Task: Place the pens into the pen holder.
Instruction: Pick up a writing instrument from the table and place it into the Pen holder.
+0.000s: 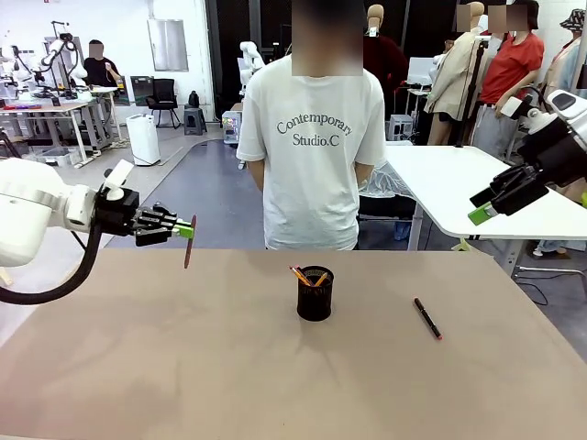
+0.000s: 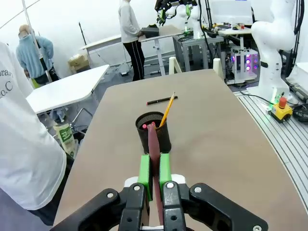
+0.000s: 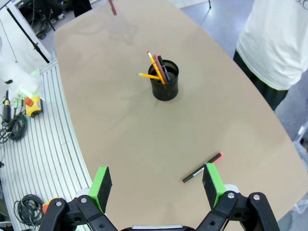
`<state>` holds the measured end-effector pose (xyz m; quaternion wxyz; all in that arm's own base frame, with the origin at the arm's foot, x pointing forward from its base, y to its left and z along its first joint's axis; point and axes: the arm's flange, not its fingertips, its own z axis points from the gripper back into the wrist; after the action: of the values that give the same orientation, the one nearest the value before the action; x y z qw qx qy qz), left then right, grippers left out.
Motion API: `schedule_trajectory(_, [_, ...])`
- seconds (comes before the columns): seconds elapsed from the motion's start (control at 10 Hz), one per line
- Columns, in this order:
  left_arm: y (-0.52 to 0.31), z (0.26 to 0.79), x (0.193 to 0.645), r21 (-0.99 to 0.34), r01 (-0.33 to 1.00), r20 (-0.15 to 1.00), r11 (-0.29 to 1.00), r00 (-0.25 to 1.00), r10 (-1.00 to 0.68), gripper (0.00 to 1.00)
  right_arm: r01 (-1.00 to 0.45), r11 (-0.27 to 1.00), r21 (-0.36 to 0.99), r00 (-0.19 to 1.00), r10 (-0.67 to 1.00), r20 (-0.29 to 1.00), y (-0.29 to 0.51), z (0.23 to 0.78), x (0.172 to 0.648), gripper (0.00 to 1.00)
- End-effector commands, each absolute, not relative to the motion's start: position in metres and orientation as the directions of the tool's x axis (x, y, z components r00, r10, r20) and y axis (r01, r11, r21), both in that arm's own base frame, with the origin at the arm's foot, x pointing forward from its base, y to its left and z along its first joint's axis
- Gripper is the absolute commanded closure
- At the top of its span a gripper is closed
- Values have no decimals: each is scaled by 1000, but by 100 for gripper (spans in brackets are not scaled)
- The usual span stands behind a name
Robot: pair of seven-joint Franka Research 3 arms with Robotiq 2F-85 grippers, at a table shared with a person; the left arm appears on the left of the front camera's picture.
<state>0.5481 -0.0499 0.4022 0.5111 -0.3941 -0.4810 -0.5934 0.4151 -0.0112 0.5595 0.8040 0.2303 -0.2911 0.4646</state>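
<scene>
— Pinkish-red pen point(image 1: 187, 249) hangs upright from the left gripper point(image 1: 183, 227), which is clamped near its top, above the table point(image 1: 138, 367) at ten o'clock of the pen holder point(image 1: 315, 295). The right gripper point(image 1: 484, 207) is raised at two o'clock, spread wide and empty.
— Risk?
— The pinch is high and narrow, so a quick swing could let the stick pivot and strike the rim.
— From the left wrist?
— Its green pads point(image 2: 145, 168) squeeze the stick, and the holder sits at twelve. A yellow-orange pencil point(image 2: 167, 109) leans inside and could block the drop.
— From the right wrist?
— The black pen point(image 3: 202, 167) lies flat at five o'clock of the holder, just beside one open finger. It may roll away from a pinch, and the holder looks light enough to tip if nudged.
</scene>
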Motion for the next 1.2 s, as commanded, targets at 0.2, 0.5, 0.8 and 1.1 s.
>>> schedule_trajectory(0.2, [-49, 402, 548, 167, 986, 960, -14, -165, -228, 100, -879, 464, 106, 400, 601, 692, -10, 561, 415, 0])
schedule_trajectory(0.5, [-88, 400, 585, 189, 981, 968, -42, -193, -161, 100, -879, 464, 106, 400, 601, 692, -10, 561, 415, 0])
schedule_trajectory(0.8, [-151, 408, 627, 249, 967, 953, -62, -256, -162, 100, -879, 464, 106, 400, 601, 692, -10, 561, 415, 0])
schedule_trajectory(1.1, [-221, 399, 650, 280, 952, 956, -121, -288, -55, 100, -879, 464, 106, 400, 601, 692, -10, 561, 415, 0])
